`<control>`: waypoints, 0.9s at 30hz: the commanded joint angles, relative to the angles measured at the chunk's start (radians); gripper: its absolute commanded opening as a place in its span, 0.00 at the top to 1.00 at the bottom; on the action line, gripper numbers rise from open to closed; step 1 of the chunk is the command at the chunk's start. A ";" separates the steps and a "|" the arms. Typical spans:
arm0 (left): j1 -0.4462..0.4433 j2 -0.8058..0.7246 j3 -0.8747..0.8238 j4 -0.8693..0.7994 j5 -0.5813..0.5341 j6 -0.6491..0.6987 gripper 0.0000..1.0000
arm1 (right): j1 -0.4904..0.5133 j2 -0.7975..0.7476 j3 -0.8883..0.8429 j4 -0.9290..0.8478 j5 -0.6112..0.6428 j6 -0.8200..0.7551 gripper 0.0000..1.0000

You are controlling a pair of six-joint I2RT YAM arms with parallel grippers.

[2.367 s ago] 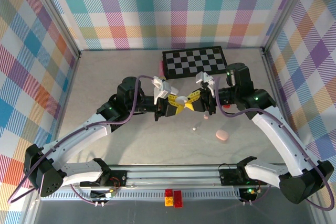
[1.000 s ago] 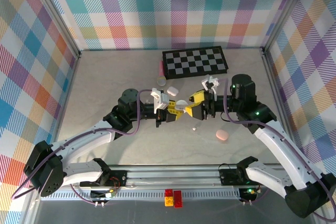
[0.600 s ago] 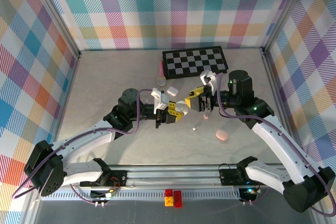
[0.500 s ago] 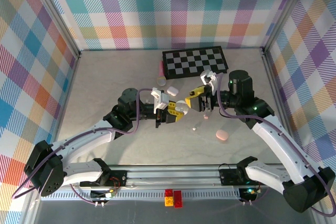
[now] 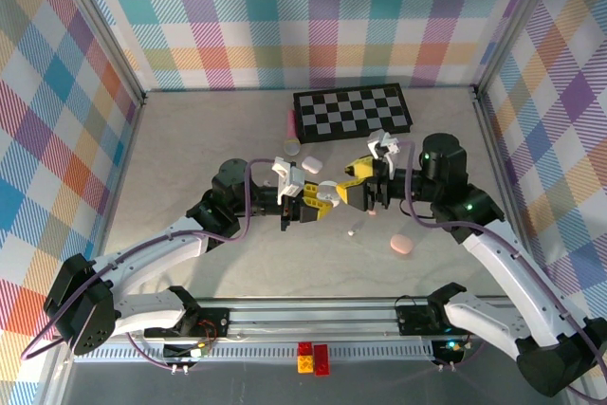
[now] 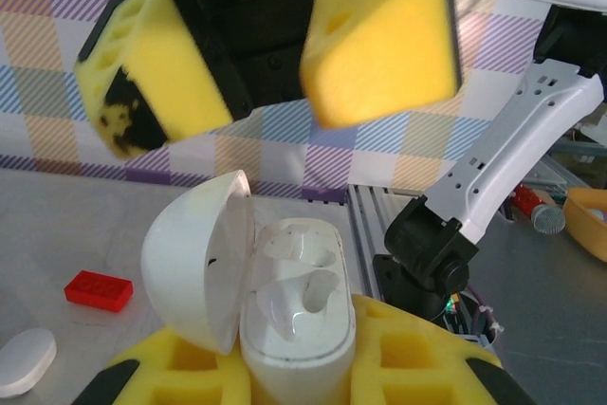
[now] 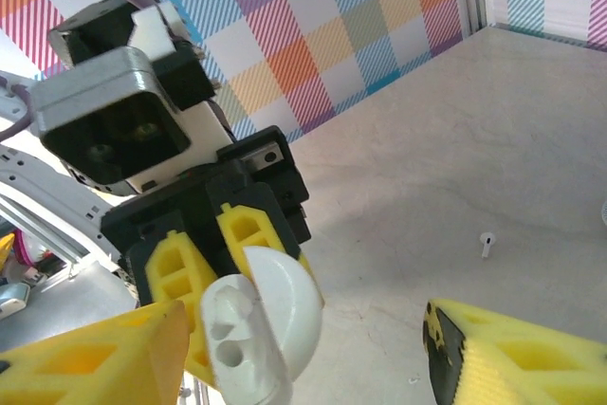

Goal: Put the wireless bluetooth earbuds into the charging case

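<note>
Lying on grey tabletop (image 5: 190, 158): 2 white earbuds (image 5: 352, 231); plaid walls (image 5: 285, 16) around.

checkerboard (image 5: 353, 113): flat on the table (image 5: 190, 158), beyond the jaws, near the back wall | pink cylinder (image 5: 291, 148): between the board and the jaws, just beyond the left pair | red and yellow bricks (image 5: 305, 361): near side, well apart from the jaws | plaid walls (image 5: 285, 16): enclose three sides

Reaches both arms inward over the middle of the table (image 5: 209, 139), clamps the left gripper (image 5: 318, 198) tight, holds the right gripper (image 5: 354, 187) wide apart, tips facing.
</note>
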 commanded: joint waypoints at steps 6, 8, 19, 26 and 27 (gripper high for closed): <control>-0.001 -0.001 0.025 0.069 0.036 0.000 0.92 | 0.030 0.072 0.044 -0.058 0.160 0.025 0.42; -0.001 -0.008 0.015 0.080 0.037 0.011 0.92 | 0.031 0.091 0.058 -0.076 0.175 0.032 0.43; 0.005 -0.009 -0.021 0.107 -0.011 0.035 0.92 | 0.030 0.050 0.052 -0.058 0.057 0.033 0.38; 0.075 0.013 -0.094 0.278 -0.006 -0.075 0.93 | 0.004 -0.047 -0.063 0.078 0.076 0.091 0.33; 0.085 0.016 -0.104 0.298 -0.002 -0.088 0.93 | -0.014 -0.055 -0.088 0.105 0.079 0.113 0.32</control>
